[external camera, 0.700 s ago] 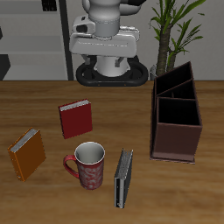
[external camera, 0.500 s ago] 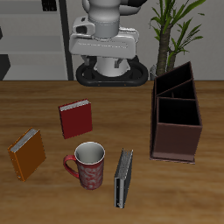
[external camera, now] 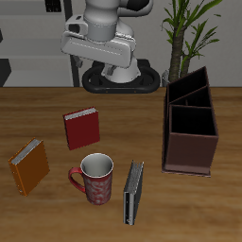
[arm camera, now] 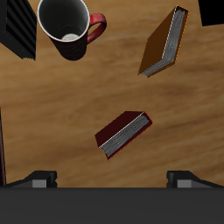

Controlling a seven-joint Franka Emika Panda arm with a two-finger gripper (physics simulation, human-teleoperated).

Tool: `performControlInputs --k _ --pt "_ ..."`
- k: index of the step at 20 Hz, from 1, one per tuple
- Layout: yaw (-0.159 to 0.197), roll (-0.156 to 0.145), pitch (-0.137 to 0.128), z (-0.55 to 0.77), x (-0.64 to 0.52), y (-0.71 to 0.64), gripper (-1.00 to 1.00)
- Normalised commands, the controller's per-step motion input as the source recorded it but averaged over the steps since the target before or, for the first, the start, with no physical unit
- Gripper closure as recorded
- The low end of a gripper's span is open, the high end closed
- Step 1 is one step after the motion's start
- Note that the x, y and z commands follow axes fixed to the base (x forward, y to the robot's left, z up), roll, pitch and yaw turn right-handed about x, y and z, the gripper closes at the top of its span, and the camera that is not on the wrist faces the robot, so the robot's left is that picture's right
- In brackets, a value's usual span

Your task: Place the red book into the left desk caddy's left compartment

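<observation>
The red book (external camera: 81,128) stands upright on the wooden table, dark red with white page edges; it also shows in the wrist view (arm camera: 122,133). The desk caddy (external camera: 191,123) is a dark brown open-top box with inner dividers, standing across the table from the book. My gripper (external camera: 93,49) hangs high above the back of the table, well above the book and farther back than it. In the wrist view my gripper (arm camera: 112,179) has its jaws wide apart and holds nothing.
A red patterned mug (external camera: 95,178) stands near the front edge, also in the wrist view (arm camera: 66,26). An orange book (external camera: 29,166) lies beside it. A thin dark grey book (external camera: 133,192) stands between mug and caddy. A potted plant (external camera: 189,28) rises behind the caddy.
My arm's hand has tilted and shifted a little toward the red book's side at the back of the table. Nothing on the table has moved.
</observation>
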Motion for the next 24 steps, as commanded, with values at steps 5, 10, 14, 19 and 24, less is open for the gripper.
performControlInputs --k 5,10,14,19,24 --pt "-0.146 -0.084 -0.028 -0.12 0.0 -0.22 -1.0" --pt "-0.125 -0.034 0.008 -0.26 0.09 -0.09 -1.0" --pt "-0.072 -0.017 0.019 -0.19 0.1 -0.03 -1.0" --pt "-0.097 -0.012 -0.013 -0.21 0.09 -0.04 -1.0" --pt "-0.09 -0.023 0.016 -0.24 0.08 -0.16 -1.0"
